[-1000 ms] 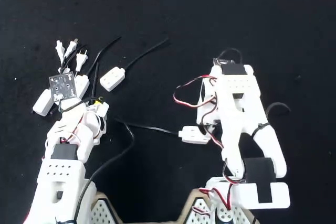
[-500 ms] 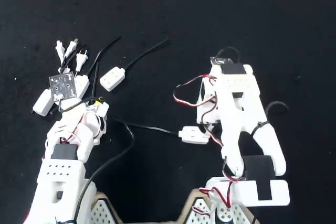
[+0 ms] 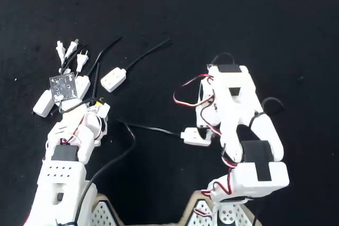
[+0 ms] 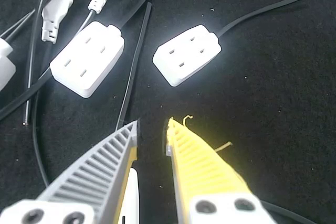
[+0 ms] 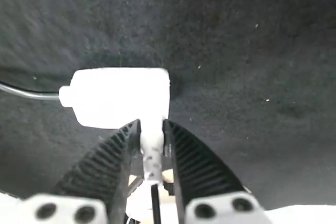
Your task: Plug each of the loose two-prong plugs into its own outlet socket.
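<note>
Loose plugs (image 4: 55,11) lie on table (image 3: 296,51), far ahead of left gripper (image 4: 152,129). First socket (image 4: 87,59) sits just ahead of gripper tips, holes showing. Second socket (image 4: 187,54) sits beside it, also ahead, holes showing. Black cable (image 4: 134,64) runs between both sockets, down toward tips. Left gripper fingers a little apart, holding nothing. Right gripper (image 5: 152,129) squeezed tight on held plug (image 5: 153,148). Third socket (image 5: 119,98) right in front of tips, touching plug's front end.

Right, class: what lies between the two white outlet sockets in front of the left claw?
A thin black cable lies between the two sockets; the left wrist view shows it.
</note>
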Motion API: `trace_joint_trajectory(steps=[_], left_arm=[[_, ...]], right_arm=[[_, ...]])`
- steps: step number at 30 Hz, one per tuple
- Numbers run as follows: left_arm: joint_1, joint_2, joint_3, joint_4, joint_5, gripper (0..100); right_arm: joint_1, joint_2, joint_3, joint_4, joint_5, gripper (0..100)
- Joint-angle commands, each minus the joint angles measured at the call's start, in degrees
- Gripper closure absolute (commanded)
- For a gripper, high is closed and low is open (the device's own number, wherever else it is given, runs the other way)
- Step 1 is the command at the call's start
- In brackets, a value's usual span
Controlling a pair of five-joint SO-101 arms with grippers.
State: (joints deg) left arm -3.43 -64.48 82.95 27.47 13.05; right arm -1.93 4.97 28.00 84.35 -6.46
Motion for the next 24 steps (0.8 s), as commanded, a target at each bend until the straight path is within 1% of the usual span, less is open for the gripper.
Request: trace_joint_trajectory(steps=[1,3,4,7,10,15,17,19,21,22,24], left_arm=[[-0.7,-0.7,-0.6,-1.0,0.3,90],[-0.7,-0.7,-0.6,-1.0,0.3,90],[-0.7,-0.7,-0.6,-1.0,0.3,90],[-0.7,-0.7,-0.6,-1.0,0.3,90],[-0.7,-0.7,-0.6,-1.0,0.3,90],[-0.7,-0.7,-0.6,-1.0,0.3,90],[-0.7,-0.7,-0.6,-1.0,0.3,90],[-0.7,-0.7,-0.6,-1.0,0.3,90],[-0.7,-0.7,-0.6,-1.0,0.3,90],[-0.7,-0.7,-0.6,-1.0,0.3,90],[-0.7,-0.7,-0.6,-1.0,0.3,90]], right_arm=[[1.1,0.4,-1.5,-4.5,0.4,98.8],[1.1,0.4,-1.5,-6.3,1.1,98.8],[1.1,0.4,-1.5,-6.5,3.1,98.5],[0.0,0.5,-1.5,-6.0,13.8,98.3],[-1.7,0.8,-3.0,-2.3,22.8,98.3],[-2.1,0.2,-4.2,-1.0,24.3,97.5],[-2.2,0.0,-4.2,-0.6,26.2,91.0],[-3.1,-0.5,-3.7,-0.4,28.2,80.2],[-4.0,-1.2,-3.5,0.3,30.6,71.6],[-4.7,-1.9,-3.5,0.8,32.5,69.6],[-6.4,-4.4,-4.0,1.7,36.7,70.8]])
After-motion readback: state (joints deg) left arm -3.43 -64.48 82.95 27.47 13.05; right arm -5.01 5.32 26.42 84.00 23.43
